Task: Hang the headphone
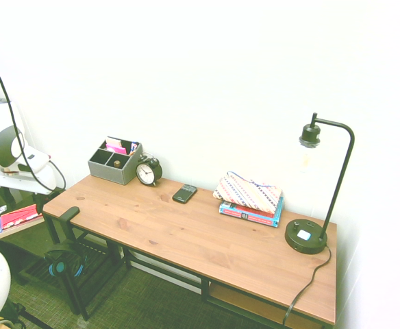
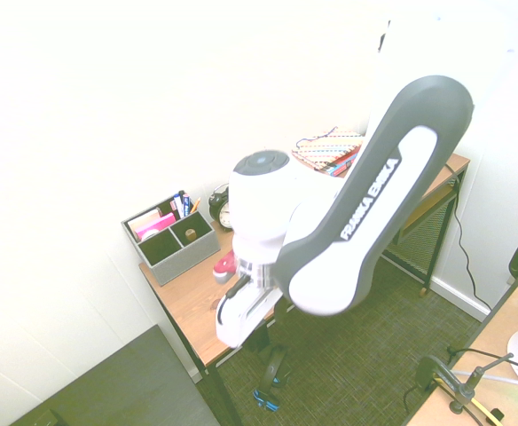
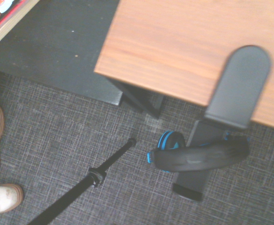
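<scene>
Headphone (image 3: 198,157) hanging on hook (image 3: 238,86), organizer (image 1: 114,163) holding stationery

Blue-and-black headphone (image 3: 198,157); reddish-brown wood desk (image 1: 200,236); grey organizer (image 1: 114,164); striped, seemingly multicoloured cloth (image 1: 249,192).

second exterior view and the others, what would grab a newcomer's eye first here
The big white and grey robot arm fills the middle of the second exterior view, reaching over the end of the wooden desk. Below that end, the blue and black headphone hangs on a dark clamp-on hook at the desk edge. At the far end stands a black desk lamp, beside a stack of books.
</scene>
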